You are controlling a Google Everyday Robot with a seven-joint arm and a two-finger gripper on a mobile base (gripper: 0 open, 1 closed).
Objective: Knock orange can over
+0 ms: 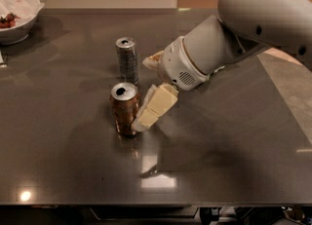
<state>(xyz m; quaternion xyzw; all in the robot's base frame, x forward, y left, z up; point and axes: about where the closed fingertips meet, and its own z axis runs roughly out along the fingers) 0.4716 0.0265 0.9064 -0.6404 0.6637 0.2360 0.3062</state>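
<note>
The orange can (pixel 124 109) stands upright on the dark table (pixel 219 151), left of the middle. It has a copper body and a silver top with a hole. My gripper (pixel 145 118) comes in from the right on a white arm. Its cream fingers (pixel 155 105) point down and left and overlap the can's right edge in view. A slimmer silver-grey can (pixel 126 59) stands upright just behind the orange can.
A white bowl (pixel 17 19) with something red in it sits at the far left corner. A bit of a snack bag (pixel 152 60) shows behind the wrist. The table's front edge runs along the bottom.
</note>
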